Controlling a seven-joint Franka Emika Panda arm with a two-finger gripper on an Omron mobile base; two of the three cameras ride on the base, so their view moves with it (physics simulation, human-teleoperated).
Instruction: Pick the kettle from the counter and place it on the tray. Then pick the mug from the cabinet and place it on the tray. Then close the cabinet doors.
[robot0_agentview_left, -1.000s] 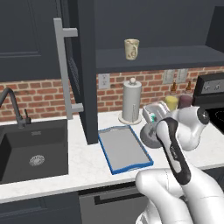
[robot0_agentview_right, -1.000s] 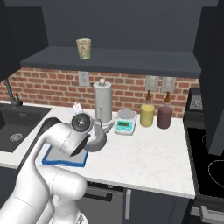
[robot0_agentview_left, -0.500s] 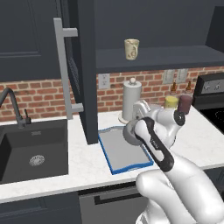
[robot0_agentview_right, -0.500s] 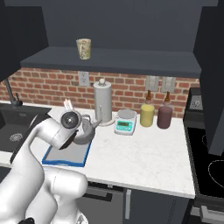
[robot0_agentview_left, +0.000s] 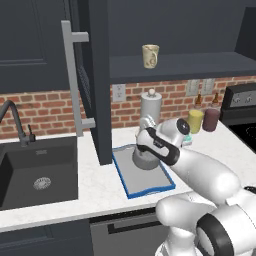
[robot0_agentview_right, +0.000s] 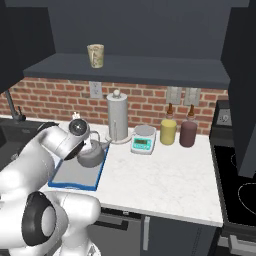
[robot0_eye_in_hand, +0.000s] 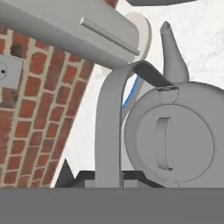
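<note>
Holding the kettle (robot0_agentview_left: 145, 159) by its thin loop handle (robot0_eye_in_hand: 109, 131), your jaws stay narrow because that handle is slim. You have it over the far end of the tray (robot0_agentview_left: 150, 187); whether it rests there, you cannot tell.

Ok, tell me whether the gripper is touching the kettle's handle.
Touching. In the hand view the gripper is shut on the kettle by its arched loop handle, which runs straight down between the fingertips; no gap shows.
</note>
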